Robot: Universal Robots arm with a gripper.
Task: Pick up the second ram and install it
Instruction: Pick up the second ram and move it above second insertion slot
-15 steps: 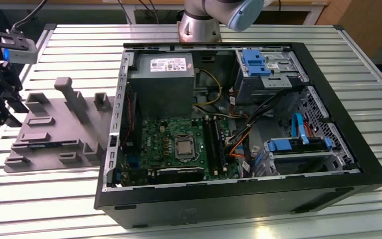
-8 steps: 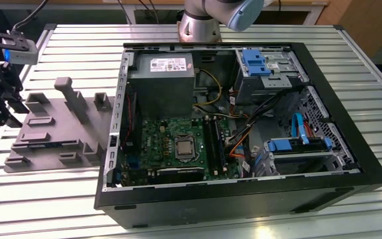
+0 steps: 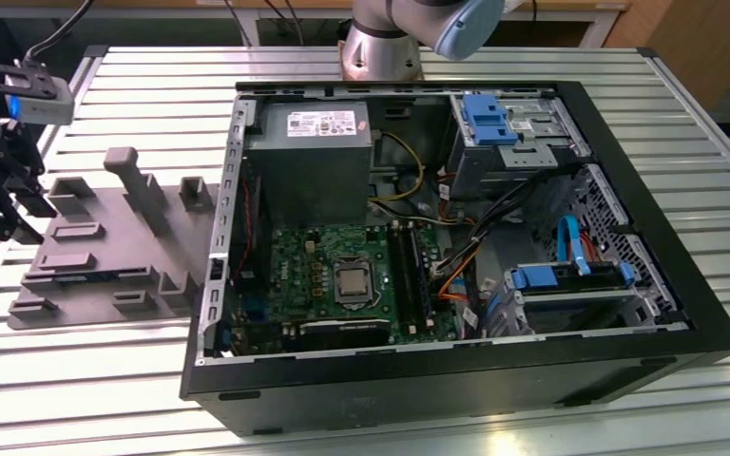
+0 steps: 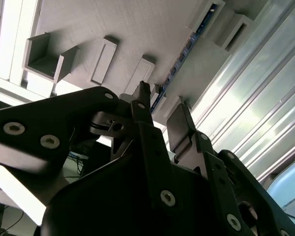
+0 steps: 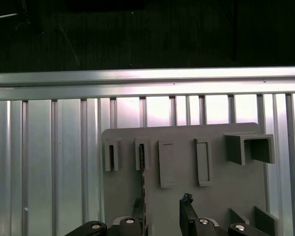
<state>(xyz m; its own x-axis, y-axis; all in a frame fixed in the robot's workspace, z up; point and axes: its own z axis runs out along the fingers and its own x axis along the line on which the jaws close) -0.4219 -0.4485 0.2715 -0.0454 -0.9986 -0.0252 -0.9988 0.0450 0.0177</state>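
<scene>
Two dark fingers (image 5: 188,209) stand apart in the first wrist view, the gripper (image 5: 163,206) open over a grey fixture (image 5: 216,196) on the slatted metal table (image 5: 39,162). The second ram (image 5: 142,172) stands on edge in one of the fixture's slots, its near end between the fingers and closer to one of them, with no clear contact

In the second wrist view, the board's blue-green edge runs along its slot and ends just beside one fingertip, the other fingertip clear of it

In the exterior view, the gripper hangs over the fixture's edge on that view's left, well apart from the open computer case (image 3: 467,380) and the green motherboard (image 3: 339,275) with its long black sockets (image 3: 403,266)

Judged from this, the pick is the step in hand, the grasp is not yet made and the installation is untouched. Closing calls for the thin board to sit centred between the pads, so that it is clamped on its flat faces and lifts straight out of its slot
</scene>
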